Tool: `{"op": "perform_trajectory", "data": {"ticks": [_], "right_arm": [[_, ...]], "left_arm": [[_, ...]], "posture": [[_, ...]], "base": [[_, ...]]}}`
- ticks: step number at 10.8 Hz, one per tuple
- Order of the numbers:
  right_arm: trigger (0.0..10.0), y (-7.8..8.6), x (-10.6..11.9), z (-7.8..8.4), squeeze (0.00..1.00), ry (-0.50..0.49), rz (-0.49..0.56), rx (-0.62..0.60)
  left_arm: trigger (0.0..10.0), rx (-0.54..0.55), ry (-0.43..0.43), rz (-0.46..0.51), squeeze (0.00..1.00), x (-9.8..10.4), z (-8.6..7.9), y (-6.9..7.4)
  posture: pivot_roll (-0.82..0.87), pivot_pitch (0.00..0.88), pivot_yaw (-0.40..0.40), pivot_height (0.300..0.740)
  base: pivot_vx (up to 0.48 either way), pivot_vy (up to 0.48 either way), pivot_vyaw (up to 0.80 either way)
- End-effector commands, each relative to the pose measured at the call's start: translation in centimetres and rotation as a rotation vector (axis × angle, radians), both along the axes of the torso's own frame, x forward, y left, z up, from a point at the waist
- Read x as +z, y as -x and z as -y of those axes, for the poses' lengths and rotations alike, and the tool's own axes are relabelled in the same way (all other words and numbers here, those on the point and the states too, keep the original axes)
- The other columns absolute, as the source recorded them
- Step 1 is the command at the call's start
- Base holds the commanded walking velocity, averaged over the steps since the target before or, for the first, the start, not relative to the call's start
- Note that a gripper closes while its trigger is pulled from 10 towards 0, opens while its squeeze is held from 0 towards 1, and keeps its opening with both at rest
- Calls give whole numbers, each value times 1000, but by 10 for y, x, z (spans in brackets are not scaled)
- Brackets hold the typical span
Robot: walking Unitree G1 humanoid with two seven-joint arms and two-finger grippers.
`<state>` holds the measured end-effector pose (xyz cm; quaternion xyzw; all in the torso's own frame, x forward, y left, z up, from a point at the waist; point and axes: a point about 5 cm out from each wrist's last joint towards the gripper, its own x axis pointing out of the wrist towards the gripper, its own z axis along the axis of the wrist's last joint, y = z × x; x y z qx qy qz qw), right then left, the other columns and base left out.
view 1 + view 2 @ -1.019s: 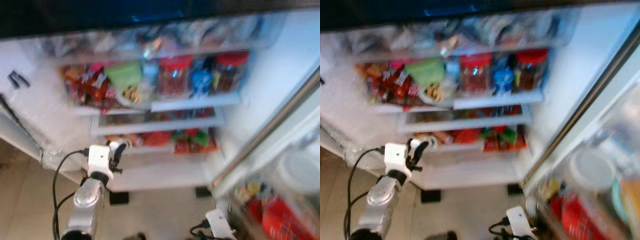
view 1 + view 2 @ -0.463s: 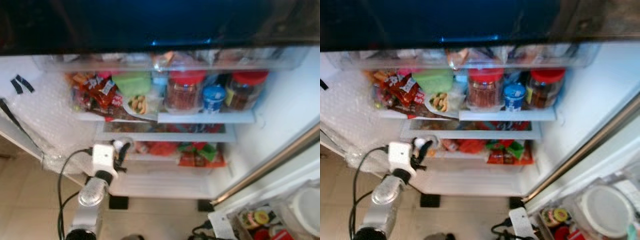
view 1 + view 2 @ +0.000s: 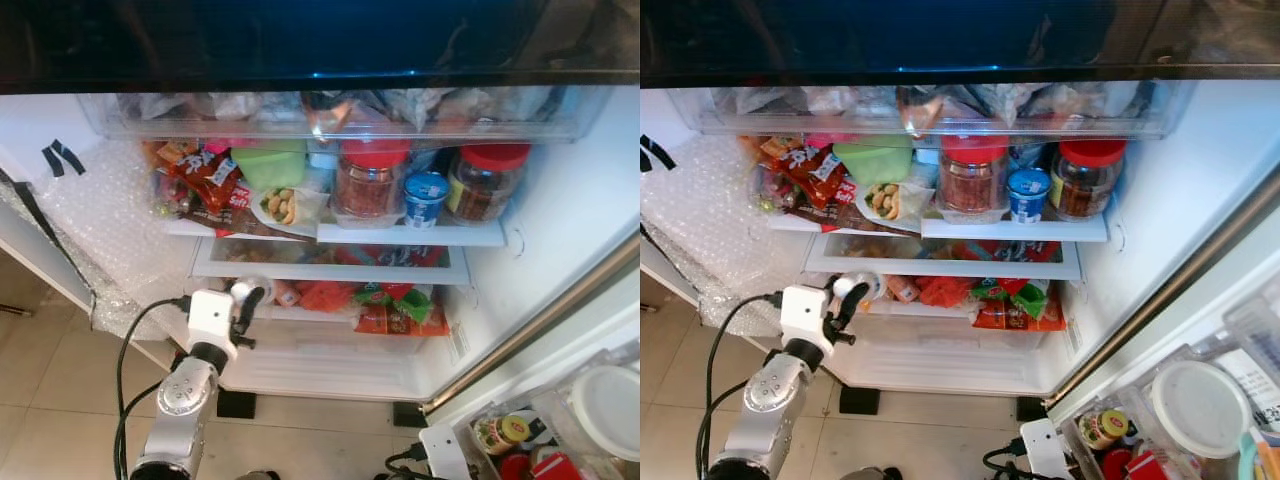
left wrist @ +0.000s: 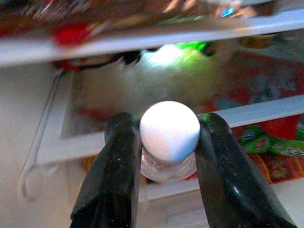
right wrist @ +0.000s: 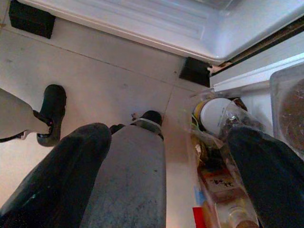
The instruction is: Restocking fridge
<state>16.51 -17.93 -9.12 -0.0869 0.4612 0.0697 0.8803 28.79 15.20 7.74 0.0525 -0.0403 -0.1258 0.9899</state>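
So from the head cameras, the fridge stood open and packed: two red-lidded jars and a small blue tub sat along the front edge of the upper shelf, probably so they stay easy to grab. The left gripper was up at the left front corner of the lower shelf, holding a little white-capped bottle.

Left wrist cam: both fingers pinched the bottle just under its cap, so it lay on its side, I'd guess for sliding in.

Right wrist cam: the right gripper hung low over the floor tiles, fingers spread wide, nothing in them, idle beside the door bin.
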Motion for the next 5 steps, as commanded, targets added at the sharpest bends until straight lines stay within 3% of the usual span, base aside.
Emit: {"op": "perform_trajectory", "data": {"ticks": [1,5], "right_arm": [[10000,14,-6,-1,0,-13,-52,-7],[10000,15,-7,0,0,-5,-59,-7]], "left_arm": [[10000,-36,-32,50,0,7,2,4],[10000,-34,-27,58,0,8,1,8]], "posture": [[108,197,38,740],[108,179,38,740]], "base": [[0,0,0],[0,0,0]]}}
